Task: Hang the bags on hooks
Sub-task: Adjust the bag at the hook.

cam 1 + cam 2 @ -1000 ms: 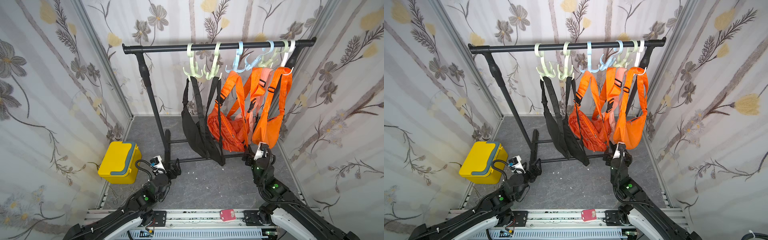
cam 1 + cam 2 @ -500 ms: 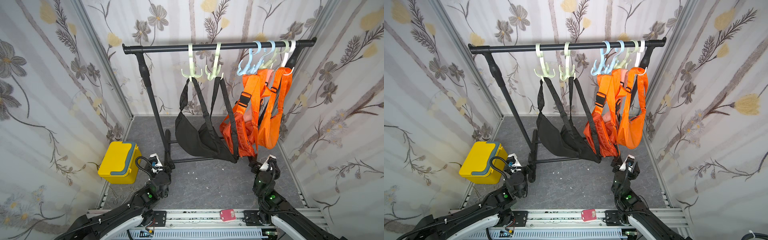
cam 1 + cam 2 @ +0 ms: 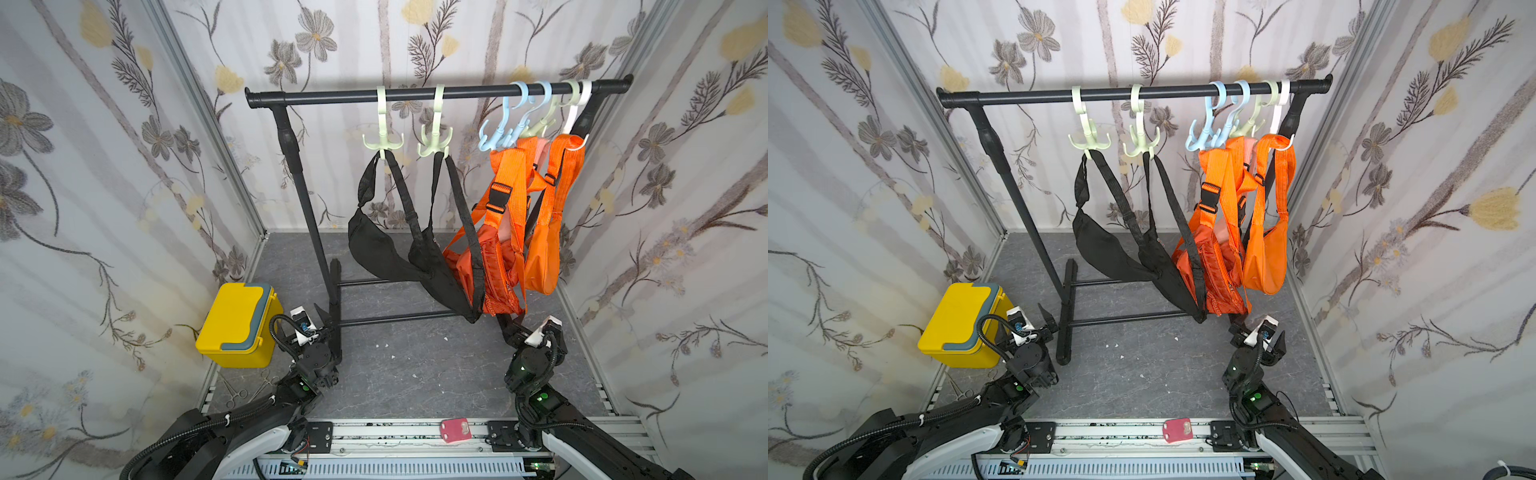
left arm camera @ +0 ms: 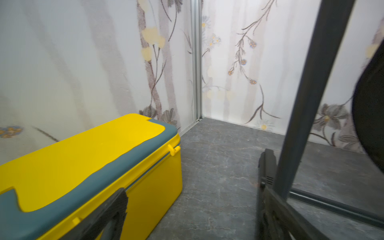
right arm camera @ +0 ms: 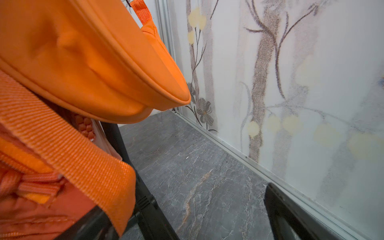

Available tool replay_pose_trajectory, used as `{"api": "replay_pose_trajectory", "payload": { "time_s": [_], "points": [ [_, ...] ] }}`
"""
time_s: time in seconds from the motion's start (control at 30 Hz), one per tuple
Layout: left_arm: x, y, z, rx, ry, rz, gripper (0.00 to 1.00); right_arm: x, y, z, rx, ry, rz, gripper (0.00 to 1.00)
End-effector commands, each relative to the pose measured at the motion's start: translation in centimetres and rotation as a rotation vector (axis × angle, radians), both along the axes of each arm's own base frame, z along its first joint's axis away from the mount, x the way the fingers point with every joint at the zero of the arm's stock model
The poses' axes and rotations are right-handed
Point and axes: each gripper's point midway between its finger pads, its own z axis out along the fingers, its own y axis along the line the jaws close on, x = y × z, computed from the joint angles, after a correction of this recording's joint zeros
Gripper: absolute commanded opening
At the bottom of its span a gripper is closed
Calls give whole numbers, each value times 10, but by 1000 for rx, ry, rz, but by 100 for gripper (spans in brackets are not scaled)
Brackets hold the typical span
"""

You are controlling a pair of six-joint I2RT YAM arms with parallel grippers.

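Left to right: my left gripper (image 3: 306, 322) sits low at the left edge of the floor (image 3: 415, 374), fingers (image 4: 112, 212) spread wide and holding nothing. The yellow box (image 3: 235, 320) is just beside it on one side and the rack's left foot (image 3: 337, 282) just beside it on the other. The box fills the strip between that foot and the left wall. Metal forceps (image 3: 232, 397) lie by the front-left corner.

Overhead, the rack's rail (image 3: 332, 97) runs almost wall to wall toward the back edge. Two green hooks (image 3: 382, 141) hang apart on its middle stretch, each carrying a bag by the strap. The left black bag (image 3: 374, 253) hangs free, and the right black bag (image 3: 440, 270) slants down against the orange bags (image 3: 490, 270).

Those crowd the rail's right end under blue hooks (image 3: 498, 133), a third green hook (image 3: 536, 129) and a white hook (image 3: 577, 137), close to the right wall. Every bag in sight is on a hook.

My right gripper (image 3: 536, 334) rests below the orange cluster near the right edge, fingers (image 5: 286, 214) wide and empty. An orange strap (image 5: 72, 145) hangs close in front of its wrist camera.

Between my two arms the front half of the floor lies open. A red tag (image 3: 456, 430) sits on the mounting track (image 3: 395, 432) at the front edge.
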Motion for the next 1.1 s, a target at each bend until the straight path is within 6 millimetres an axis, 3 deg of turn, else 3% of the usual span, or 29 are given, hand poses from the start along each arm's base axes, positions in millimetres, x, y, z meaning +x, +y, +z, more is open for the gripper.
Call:
{"api": "replay_pose_trajectory", "payload": {
  "time_s": [0.0, 0.07, 0.33, 0.6, 0.8, 0.9, 0.97, 1.07],
  "points": [
    [-8, 17, -6, -64, -50, 60, 100, -19, -19, -22, -8, -11, -88, 100],
    [-13, 26, -17, -89, -54, 82, 100, -22, -23, -22, 16, -51, -95, 99],
    [-24, 41, -19, -155, -107, 105, 100, -20, -32, -23, 55, -94, -97, 100],
    [-38, 55, -20, -229, -189, 107, 100, -4, -17, -20, 36, -91, 23, 100],
    [-40, 56, -20, -248, -222, 82, 100, 32, 27, -17, -77, 18, 261, 100],
    [-39, 55, -21, -246, -219, 74, 100, 48, 72, -23, -166, 109, 474, 100],
    [-39, 55, -20, -244, -217, 75, 100, 41, 97, -26, -260, 142, 555, 100],
    [-37, 54, -20, -243, -214, 71, 100, 25, 120, -24, -340, 126, 643, 100]
  ]
}}
